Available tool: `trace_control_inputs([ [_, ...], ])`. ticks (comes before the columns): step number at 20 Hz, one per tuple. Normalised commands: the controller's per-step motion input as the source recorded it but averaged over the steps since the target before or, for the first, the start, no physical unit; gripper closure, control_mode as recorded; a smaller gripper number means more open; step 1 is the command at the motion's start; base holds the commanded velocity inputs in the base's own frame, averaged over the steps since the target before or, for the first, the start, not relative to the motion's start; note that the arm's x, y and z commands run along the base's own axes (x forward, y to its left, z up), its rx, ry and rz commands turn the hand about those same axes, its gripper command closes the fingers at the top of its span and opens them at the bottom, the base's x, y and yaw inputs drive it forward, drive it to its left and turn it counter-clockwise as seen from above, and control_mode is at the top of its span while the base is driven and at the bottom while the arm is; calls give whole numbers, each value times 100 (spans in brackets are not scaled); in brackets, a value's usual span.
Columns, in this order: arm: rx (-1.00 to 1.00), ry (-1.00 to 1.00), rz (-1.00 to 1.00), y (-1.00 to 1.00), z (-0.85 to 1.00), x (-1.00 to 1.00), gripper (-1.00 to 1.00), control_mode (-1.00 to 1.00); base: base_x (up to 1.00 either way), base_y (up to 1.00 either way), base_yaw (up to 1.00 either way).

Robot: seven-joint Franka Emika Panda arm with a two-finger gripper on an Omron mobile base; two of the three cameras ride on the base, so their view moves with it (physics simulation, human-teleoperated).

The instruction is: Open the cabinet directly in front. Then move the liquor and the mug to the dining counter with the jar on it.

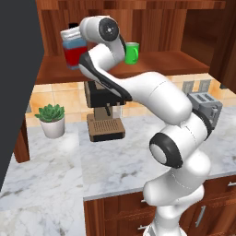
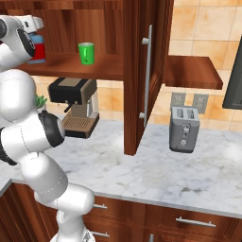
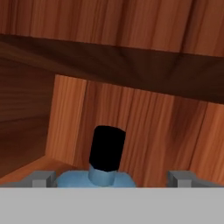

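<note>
Liquor bottle [image 1: 73,53] first, at the far left of the open cabinet's shelf [image 1: 152,62]: blue shoulders, red lower body, black cap. My hand camera shows that cap [image 3: 107,148] dead centre between my two fingertips [image 3: 43,178], which sit wide apart on either side of the bottle's shoulders without pinching it, so the claw [image 3: 112,179] is spread wide and holds nothing. To the right on the same shelf stands the green mug [image 2: 86,53], well apart from the bottle. Below the shelf, a coffee machine [image 2: 75,106] sits on the marble worktop [image 2: 189,175], with a potted plant [image 1: 51,120] to its left. Further right, the cabinet door [image 2: 147,71] hangs open, then a toaster [image 2: 184,128].
</note>
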Motion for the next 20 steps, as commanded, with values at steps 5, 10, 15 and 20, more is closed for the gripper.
trace_control_inputs([
  [5,0,0,0,16,0,23,-100,-100,0,0,0],
  [10,0,0,0,13,0,21,-100,-100,0,0,0],
  [15,0,0,0,12,0,15,-100,-100,0,0,0],
  [20,0,0,0,12,0,11,-100,-100,0,0,0],
])
